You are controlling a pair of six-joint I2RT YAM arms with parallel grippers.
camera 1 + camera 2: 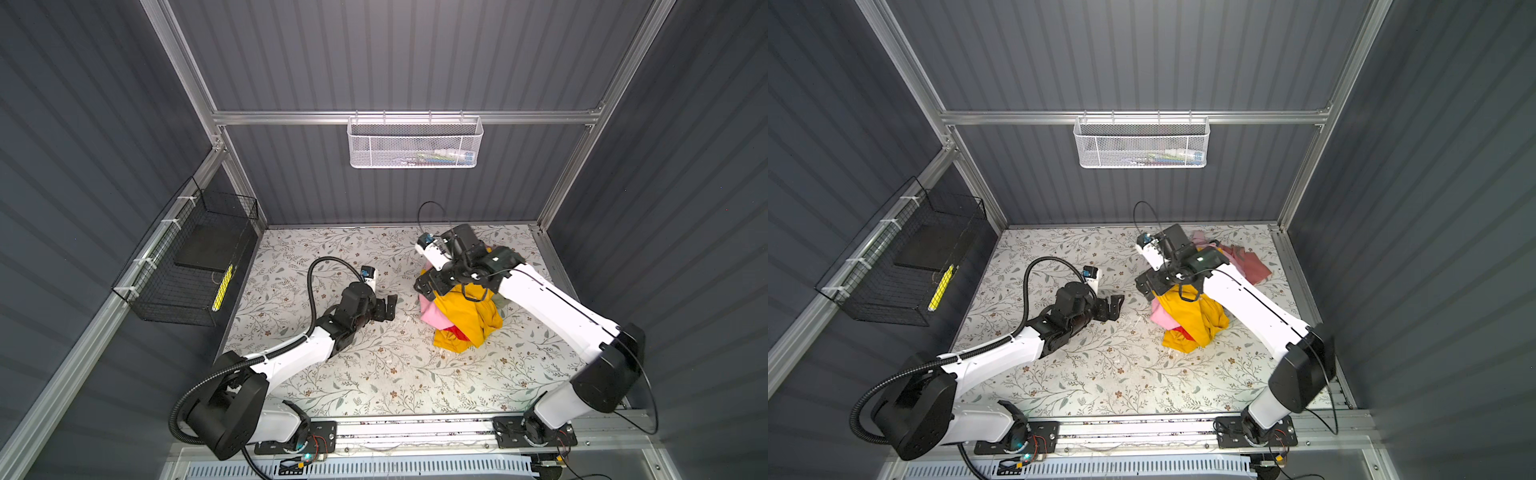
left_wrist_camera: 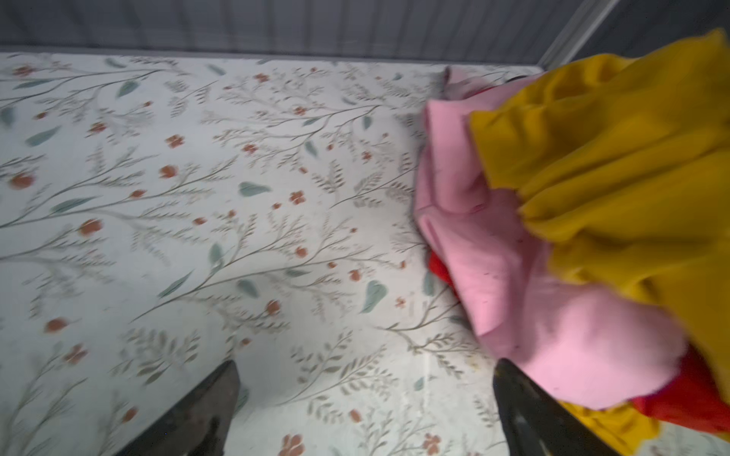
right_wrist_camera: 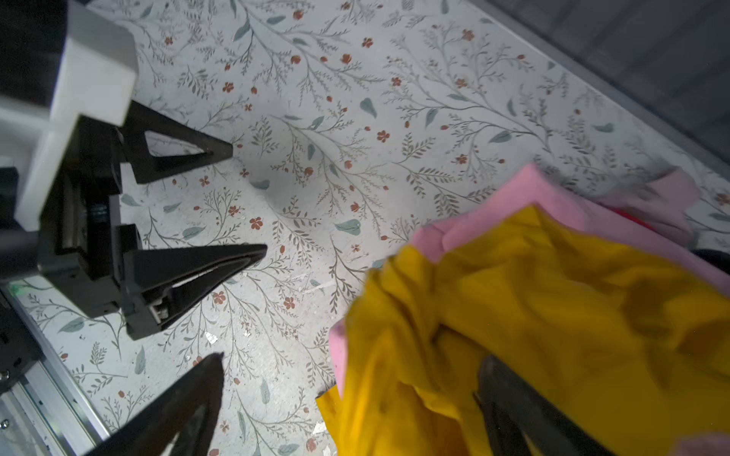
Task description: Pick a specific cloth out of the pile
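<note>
in both top views one mustard cloth point(image 1: 465, 316) capped the pile point(image 1: 432, 318), 3 o'clock of the table point(image 1: 374, 374) centre; two grippers, right gripper point(image 1: 424, 286) spread at its 11 o'clock, left gripper point(image 1: 386, 307) spread, empty. left wrist: one pink garment point(image 2: 513, 256), one red cloth point(image 2: 691, 398) beneath. right wrist: a pinch might drag pink along, folds overlapping.

i have the left arm stretched low, left gripper point(image 1: 390, 306) jaws wide apart; the right arm bends over, right gripper point(image 1: 424, 289) pointing down, also spread.
</note>
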